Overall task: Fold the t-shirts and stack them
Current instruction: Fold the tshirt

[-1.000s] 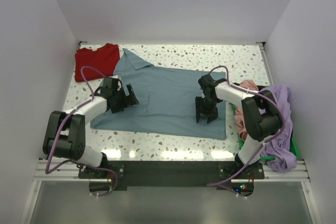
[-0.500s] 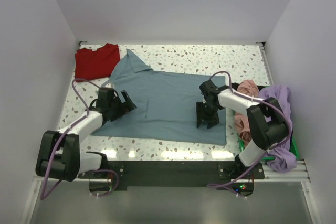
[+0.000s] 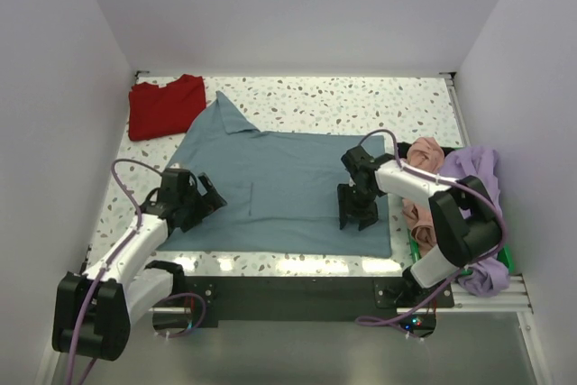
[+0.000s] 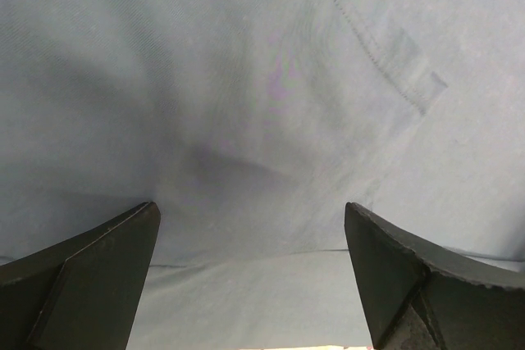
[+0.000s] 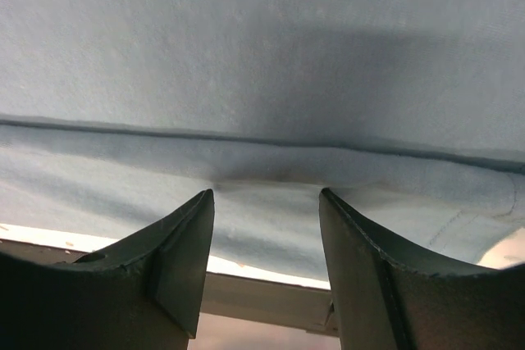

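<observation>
— The slate-blue t-shirt?
— Matt, fine-woven cloth with stitched seams.
— And the table?
— Speckled, smooth, stone-like, rather glossy. The red t-shirt, far left, looks matt cloth too.

The left arm and right arm stand on a black base plate. Both have white links and black joints. A lavender cable loops along each, down to the plate. Farthest from the plate, the left gripper and right gripper carry matte black, wedge-shaped fingers.
</observation>
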Robot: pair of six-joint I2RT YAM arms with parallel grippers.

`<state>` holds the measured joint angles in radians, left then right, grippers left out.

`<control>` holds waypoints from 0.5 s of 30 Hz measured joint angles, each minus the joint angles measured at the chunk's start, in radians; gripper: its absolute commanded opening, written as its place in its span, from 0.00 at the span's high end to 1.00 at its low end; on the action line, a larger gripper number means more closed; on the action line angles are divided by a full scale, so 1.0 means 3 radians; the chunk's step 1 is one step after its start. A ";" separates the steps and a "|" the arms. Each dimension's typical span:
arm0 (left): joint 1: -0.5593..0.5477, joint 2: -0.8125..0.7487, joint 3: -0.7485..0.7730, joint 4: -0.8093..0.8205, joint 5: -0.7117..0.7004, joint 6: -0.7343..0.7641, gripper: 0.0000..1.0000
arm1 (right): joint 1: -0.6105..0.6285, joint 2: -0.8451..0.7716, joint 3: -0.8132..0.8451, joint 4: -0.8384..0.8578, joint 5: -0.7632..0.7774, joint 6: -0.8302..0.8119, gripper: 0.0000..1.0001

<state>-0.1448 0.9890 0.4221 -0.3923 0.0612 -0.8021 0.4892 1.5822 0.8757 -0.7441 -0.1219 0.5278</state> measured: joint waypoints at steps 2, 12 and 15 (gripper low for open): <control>0.0000 -0.0009 0.0019 -0.0071 -0.0008 0.0003 0.00 | 0.0014 -0.0003 0.0038 -0.0118 0.0024 -0.0001 0.42; 0.0001 0.0546 0.0673 0.0093 0.0066 0.0275 0.00 | 0.0027 -0.0109 0.0617 -0.0356 0.0148 -0.0019 0.41; 0.0003 0.0782 0.0692 0.0294 0.0177 0.0338 0.00 | 0.0027 -0.0003 0.0617 -0.0296 0.0160 -0.0027 0.42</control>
<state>-0.1440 1.2236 0.6296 -0.3042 0.1143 -0.7006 0.4973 1.5814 1.0607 -0.8330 -0.0738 0.5198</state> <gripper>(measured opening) 0.997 0.583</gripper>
